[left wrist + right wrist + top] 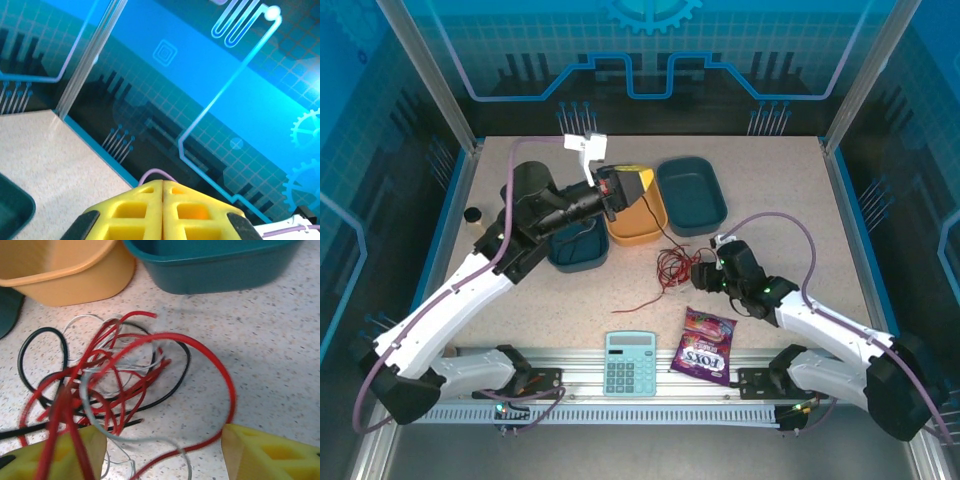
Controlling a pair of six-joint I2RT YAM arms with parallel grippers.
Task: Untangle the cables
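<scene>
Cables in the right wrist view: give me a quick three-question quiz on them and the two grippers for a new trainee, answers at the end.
1. True or false: the left gripper has its fingers pressed together with nothing between them.
2. Which colours make up the tangled cables? A: red, black and white. B: blue, green and yellow. C: red alone.
3. Fill in: part of the tangle lies between the open fingers of the ___ gripper.
Key: 1 false. 2 A. 3 right, that is, the right gripper.
</scene>
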